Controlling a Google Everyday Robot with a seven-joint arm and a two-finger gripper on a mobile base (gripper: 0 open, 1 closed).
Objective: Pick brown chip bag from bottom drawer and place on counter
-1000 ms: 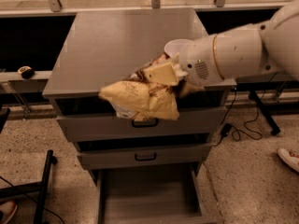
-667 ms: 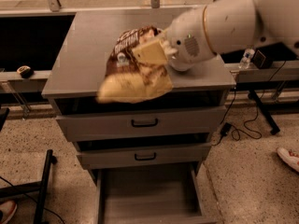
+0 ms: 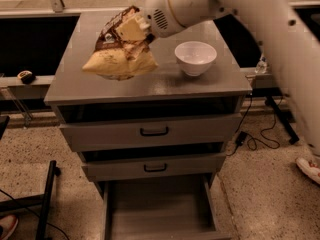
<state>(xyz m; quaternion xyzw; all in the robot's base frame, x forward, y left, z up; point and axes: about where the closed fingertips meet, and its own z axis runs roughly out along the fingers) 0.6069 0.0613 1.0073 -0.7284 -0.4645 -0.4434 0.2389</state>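
Observation:
My gripper (image 3: 134,30) is shut on the brown chip bag (image 3: 119,58) and holds it in the air above the left half of the counter (image 3: 95,86). The bag hangs tilted, its dark-brown top by the fingers and its tan-yellow part lowest. The bottom drawer (image 3: 159,209) stands pulled open below the cabinet, and its grey floor shows nothing in it.
A white bowl (image 3: 195,57) stands on the counter's right half, close to my arm. Two upper grey drawers (image 3: 150,132) with black handles are slightly ajar. Cables lie on the floor at right. A shoe (image 3: 309,168) shows at the right edge, and a black stand at lower left.
My gripper has lifted the chip bag from in front of the top drawer up and back over the counter. The arm has swung away, and the white bowl now shows.

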